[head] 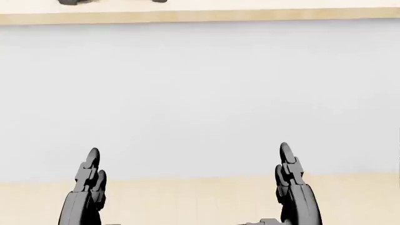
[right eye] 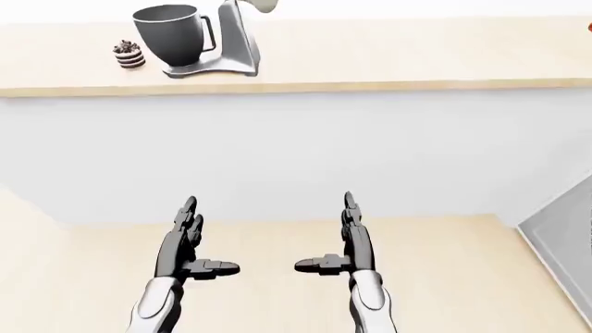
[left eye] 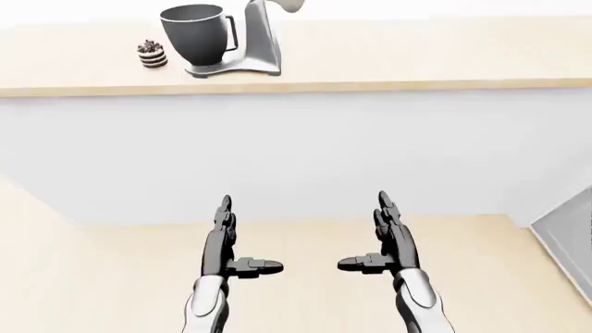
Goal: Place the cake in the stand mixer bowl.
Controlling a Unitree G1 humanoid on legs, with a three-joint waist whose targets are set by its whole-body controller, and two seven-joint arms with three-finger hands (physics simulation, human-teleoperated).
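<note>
A small layered cake (left eye: 152, 54) with dark topping sits on the wooden counter (left eye: 416, 55) at the upper left of the left-eye view. Just right of it stands the grey stand mixer (left eye: 255, 41) with its dark bowl (left eye: 196, 33) upright and open-topped. My left hand (left eye: 231, 239) and right hand (left eye: 384, 236) hover low in the view, far below the counter, fingers straight and thumbs pointing inward. Both are open and hold nothing.
The counter's white face (left eye: 296, 152) fills the middle of the views. Light wooden floor (left eye: 305, 305) lies beneath my hands. A grey panel (left eye: 569, 243) shows at the right edge.
</note>
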